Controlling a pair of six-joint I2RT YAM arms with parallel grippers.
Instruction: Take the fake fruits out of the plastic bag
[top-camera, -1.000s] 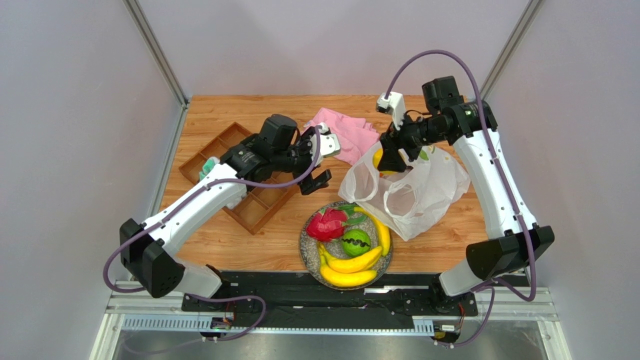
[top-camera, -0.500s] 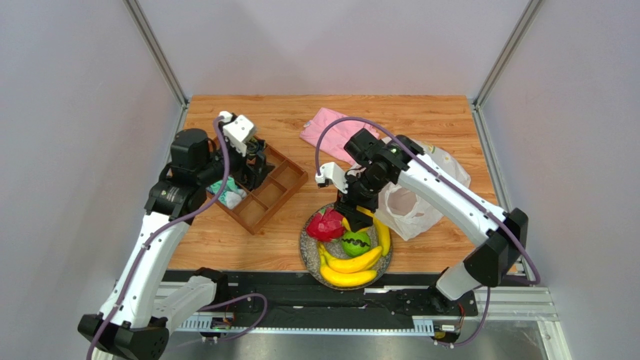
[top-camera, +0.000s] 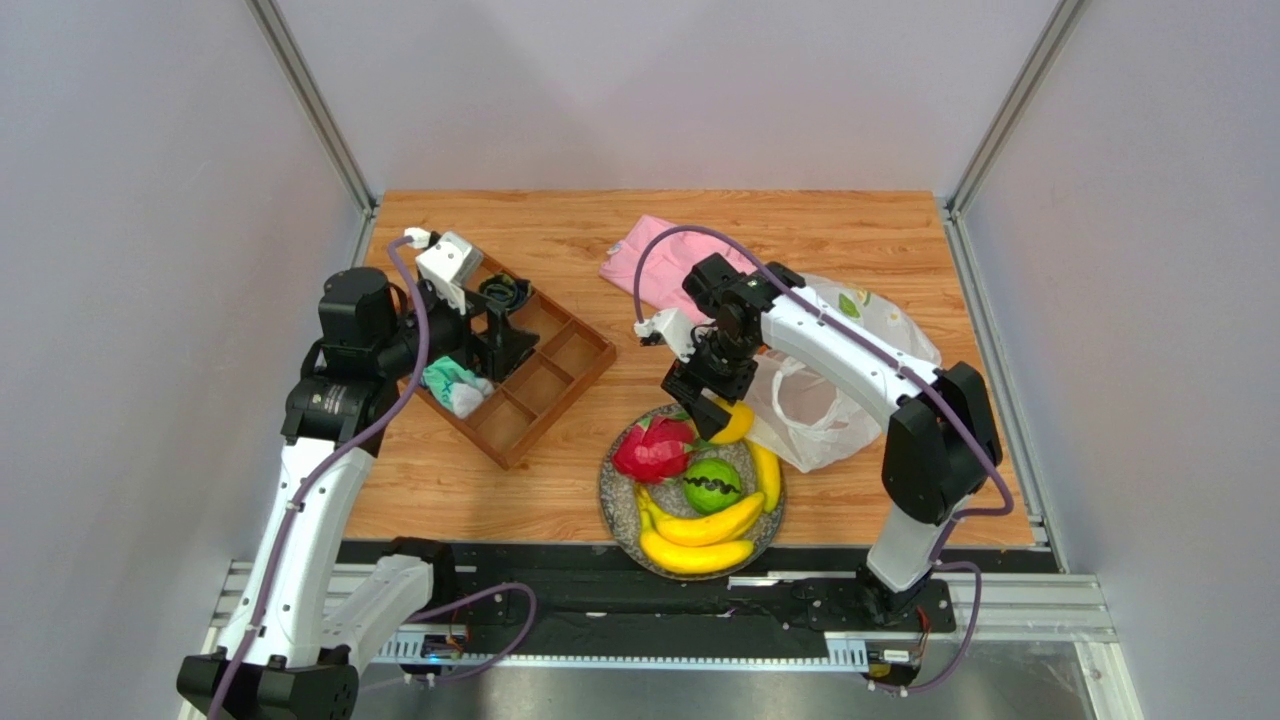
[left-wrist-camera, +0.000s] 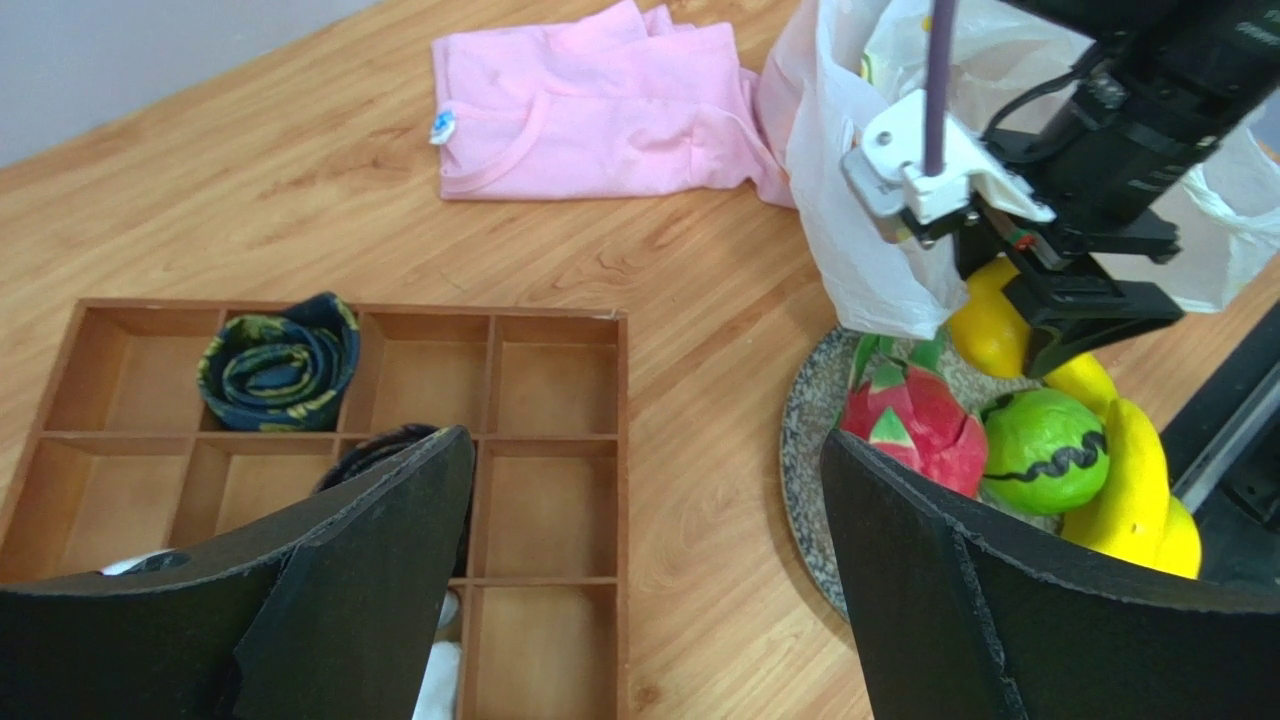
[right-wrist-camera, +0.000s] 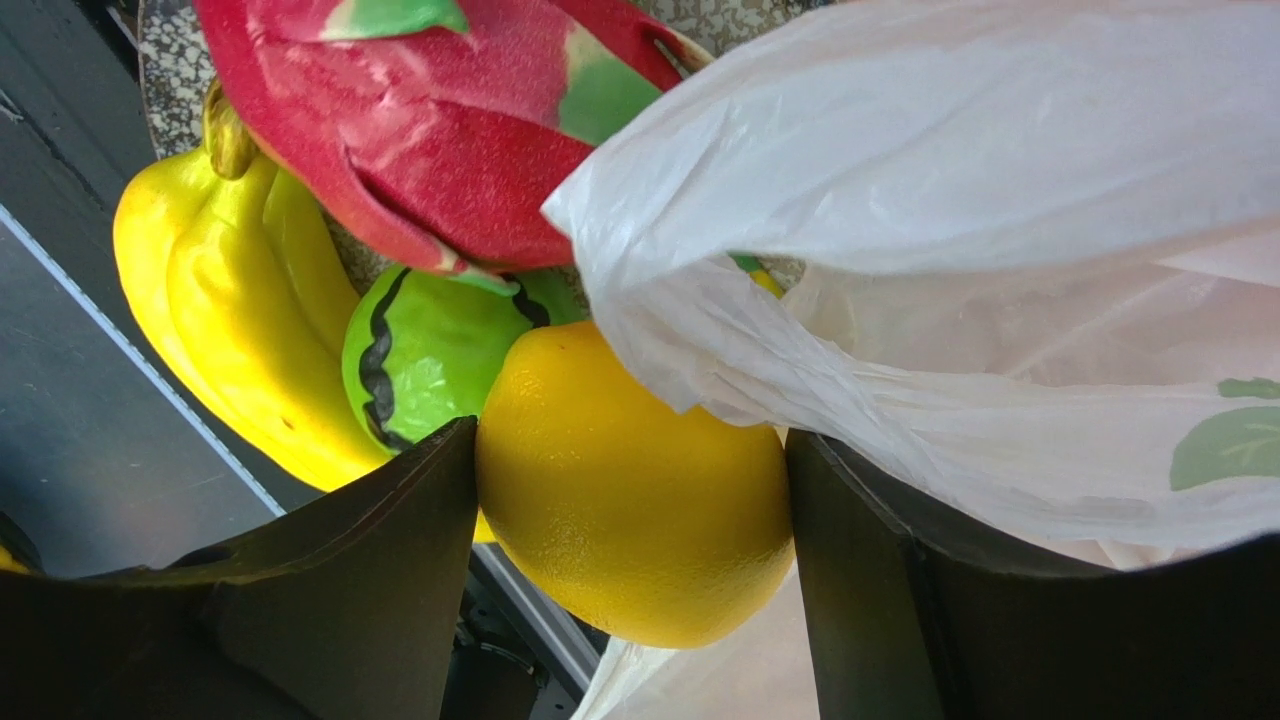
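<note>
My right gripper (top-camera: 718, 402) is shut on a yellow lemon (right-wrist-camera: 639, 488) and holds it just above the far rim of the speckled plate (top-camera: 619, 488), beside the bag's mouth. The lemon also shows in the top view (top-camera: 735, 422). The white plastic bag (top-camera: 819, 375) lies right of the plate, crumpled; its film (right-wrist-camera: 962, 285) drapes over the lemon. On the plate lie a red dragon fruit (top-camera: 655, 449), a green round fruit (top-camera: 712, 485) and yellow bananas (top-camera: 699, 537). My left gripper (top-camera: 496, 323) is open and empty above the wooden tray (top-camera: 568, 383).
The wooden compartment tray (left-wrist-camera: 556, 450) holds a rolled dark sock (left-wrist-camera: 280, 360) and white-green cloth (top-camera: 454, 386). A pink cloth (top-camera: 654, 255) lies at the back left of the bag. The black rail (top-camera: 646, 578) runs along the near table edge.
My right gripper has come down and away from the bag with the lemon over the plate's far rim. My left arm has shifted a little left over the tray.
</note>
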